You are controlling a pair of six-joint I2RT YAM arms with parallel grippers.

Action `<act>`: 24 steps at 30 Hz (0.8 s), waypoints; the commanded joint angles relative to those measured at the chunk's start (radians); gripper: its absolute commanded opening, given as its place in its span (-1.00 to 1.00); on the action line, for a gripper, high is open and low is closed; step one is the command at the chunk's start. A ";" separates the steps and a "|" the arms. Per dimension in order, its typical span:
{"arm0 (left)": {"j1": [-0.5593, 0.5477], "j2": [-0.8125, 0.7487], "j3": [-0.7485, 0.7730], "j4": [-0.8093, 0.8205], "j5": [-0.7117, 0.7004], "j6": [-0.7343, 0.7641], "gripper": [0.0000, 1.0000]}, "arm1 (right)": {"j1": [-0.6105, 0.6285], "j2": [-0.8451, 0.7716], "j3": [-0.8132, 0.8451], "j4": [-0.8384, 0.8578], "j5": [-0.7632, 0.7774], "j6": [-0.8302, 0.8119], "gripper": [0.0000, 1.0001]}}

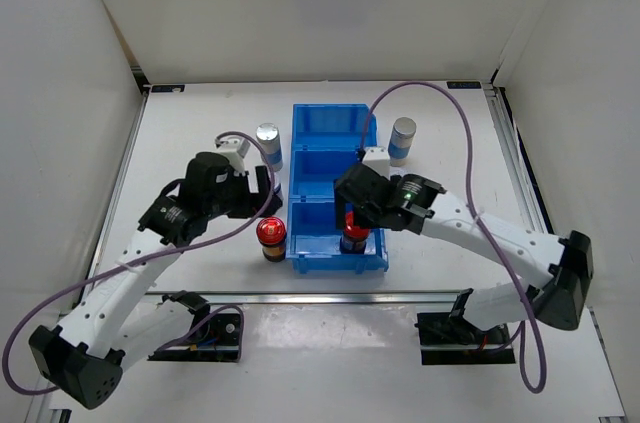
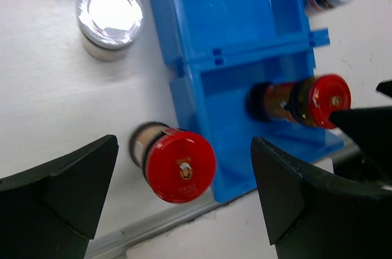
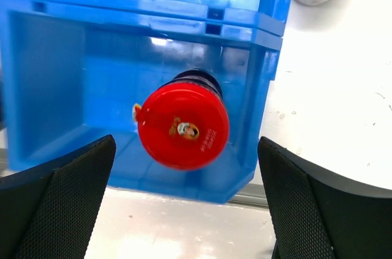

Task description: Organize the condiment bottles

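White tabletop [image 1: 200, 123], blue bin [image 1: 335, 115] at centre. Right tool [image 1: 352, 211] wide above red-lidded jar [image 3: 182, 125] standing in bin's bottom-frame compartment: placement looks done. Left tool [image 2: 184, 146] wide over second red-lidded jar [image 1: 271, 231] just left of bin; next, lower and close.

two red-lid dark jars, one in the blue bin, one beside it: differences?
The binned red-lidded dark jar sits in the nearest compartment of the blue plastic bin; the loose red-lidded dark jar stands on the table beside the bin's left wall. The open right gripper hangs over the first, the open left gripper near the second. Both look upright, lids alike.
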 commanded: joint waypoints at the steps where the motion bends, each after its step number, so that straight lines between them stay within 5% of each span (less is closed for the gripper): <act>1: -0.079 0.016 -0.022 -0.050 0.001 -0.053 1.00 | 0.004 -0.064 -0.024 0.006 0.049 0.026 1.00; 14: -0.165 0.119 -0.112 -0.074 -0.164 -0.183 1.00 | 0.004 -0.141 -0.140 0.015 0.049 0.046 1.00; 24: -0.165 0.139 -0.112 -0.074 -0.195 -0.183 0.34 | 0.004 -0.168 -0.158 0.015 0.058 0.057 1.00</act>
